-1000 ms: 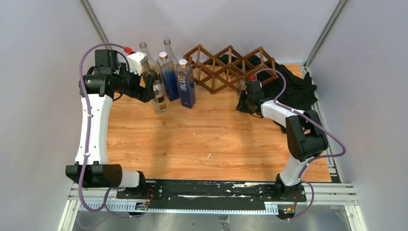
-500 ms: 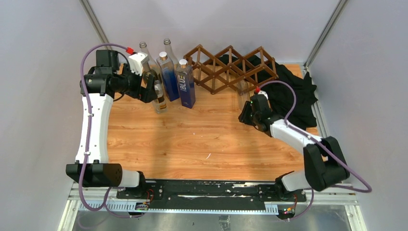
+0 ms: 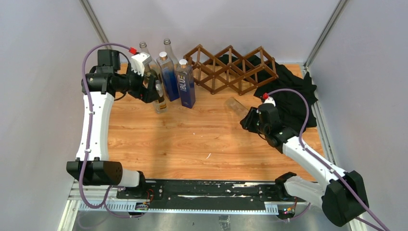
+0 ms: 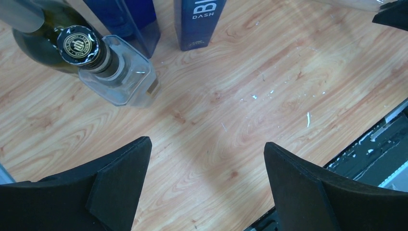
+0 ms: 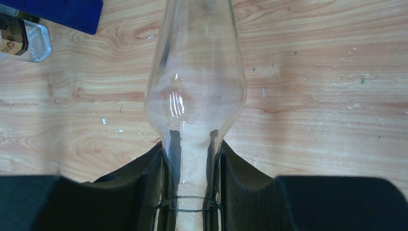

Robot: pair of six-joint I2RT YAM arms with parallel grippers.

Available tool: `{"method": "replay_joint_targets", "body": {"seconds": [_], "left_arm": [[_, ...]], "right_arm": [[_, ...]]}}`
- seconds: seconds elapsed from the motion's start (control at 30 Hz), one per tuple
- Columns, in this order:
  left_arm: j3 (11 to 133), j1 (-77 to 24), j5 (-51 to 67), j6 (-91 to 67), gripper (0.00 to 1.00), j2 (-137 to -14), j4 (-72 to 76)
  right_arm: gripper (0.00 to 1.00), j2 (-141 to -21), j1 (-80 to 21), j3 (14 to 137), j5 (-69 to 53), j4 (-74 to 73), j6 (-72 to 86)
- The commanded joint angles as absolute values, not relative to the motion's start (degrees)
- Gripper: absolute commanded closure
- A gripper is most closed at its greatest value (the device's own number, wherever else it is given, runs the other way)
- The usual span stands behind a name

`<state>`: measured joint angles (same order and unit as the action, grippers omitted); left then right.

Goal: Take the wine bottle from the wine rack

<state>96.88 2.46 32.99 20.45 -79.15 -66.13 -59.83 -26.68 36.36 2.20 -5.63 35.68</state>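
Note:
My right gripper [image 3: 249,119] is shut on the neck of a clear glass wine bottle [image 3: 236,105] and holds it over the table, in front of and apart from the dark brown lattice wine rack [image 3: 231,67]. In the right wrist view the bottle [image 5: 195,82] runs away from my gripper [image 5: 192,168], the neck clamped between both fingers. My left gripper [image 3: 155,92] is open and empty, hovering by the standing bottles at the back left; in the left wrist view it [image 4: 204,166] frames bare table.
Several bottles [image 3: 166,72] stand at the back left, among them a blue box-shaped one [image 3: 185,84] and a dark bottle with a black cap [image 4: 77,43]. A black cloth [image 3: 293,89] lies behind and right of the rack. Grey walls close the sides.
My right gripper has pulled back from the rack toward the front right, drawing the clear bottle out of the rack. My left arm has barely moved.

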Motion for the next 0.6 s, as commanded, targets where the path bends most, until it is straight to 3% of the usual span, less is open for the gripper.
{"method": "replay_joint_targets", "body": {"seconds": [0.0,0.17,0.4,0.57], "left_arm": [[95.99,2.14,36.64,23.87,0.08,-78.86,-66.31],[93.0,-4.56,35.53,33.04,0.0,-75.97,-66.28],[83.96,-12.83,35.51,43.81,0.0,-71.41,-65.24],[72.83,-21.19,32.95,45.41,0.0,-64.88,-55.76]], "right_arm": [[1.0,-57.22,-27.65,37.99,2.57,-9.11,35.9],[1.0,-57.68,-30.22,41.37,-2.73,-13.32,33.57],[1.0,-60.02,-37.25,48.73,-4.23,-20.13,30.77],[1.0,-63.55,-42.36,53.28,-4.92,-23.07,30.16]]}}
